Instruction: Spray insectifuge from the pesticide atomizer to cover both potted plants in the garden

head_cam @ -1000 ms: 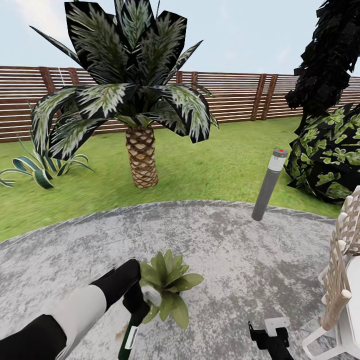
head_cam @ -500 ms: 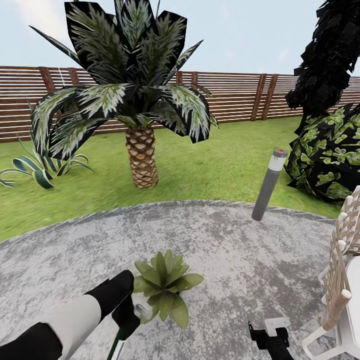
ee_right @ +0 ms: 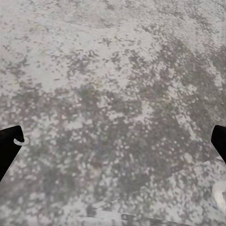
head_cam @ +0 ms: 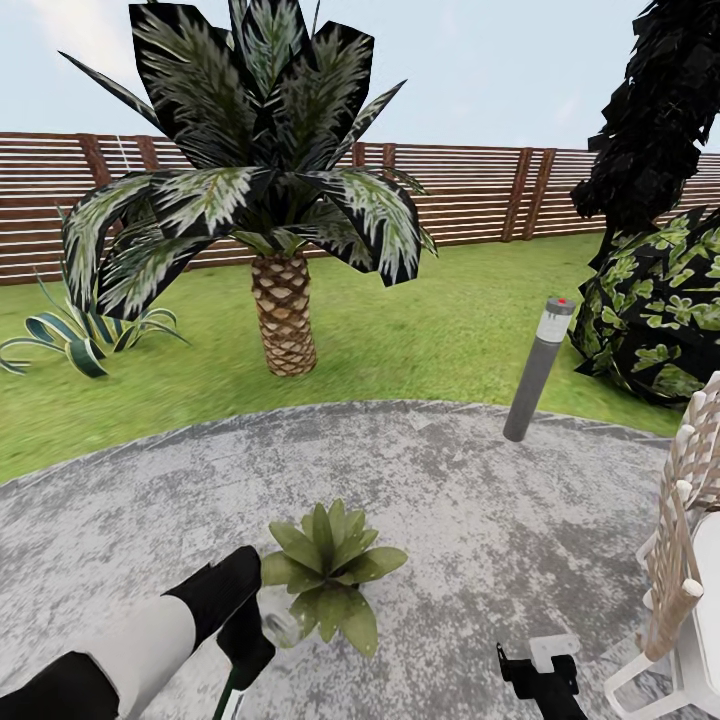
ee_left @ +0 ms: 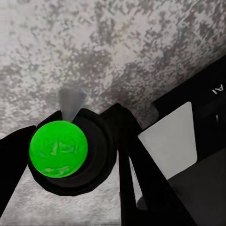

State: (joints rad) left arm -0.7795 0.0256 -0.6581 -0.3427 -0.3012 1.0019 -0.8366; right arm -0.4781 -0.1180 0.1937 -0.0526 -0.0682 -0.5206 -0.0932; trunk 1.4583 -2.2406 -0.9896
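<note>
lower now, left fingers (ee_left: 117, 155) grip the atomizer (ee_left: 59, 149), green cap seen wrist-side; right fingers (ee_right: 113, 141) spread.

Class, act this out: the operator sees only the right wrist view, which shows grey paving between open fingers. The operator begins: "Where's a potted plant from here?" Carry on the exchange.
Observer: One potted plant sits on the patio ahead, to the left of your right gripper.
Operator: Is the sprayer in hand?
Observer: Yes. The left gripper is shut on the pesticide atomizer, close beside that plant.
Operator: Is it spraying?
Observer: A faint grey cone shows at its nozzle, over paving in the left wrist view.
</note>
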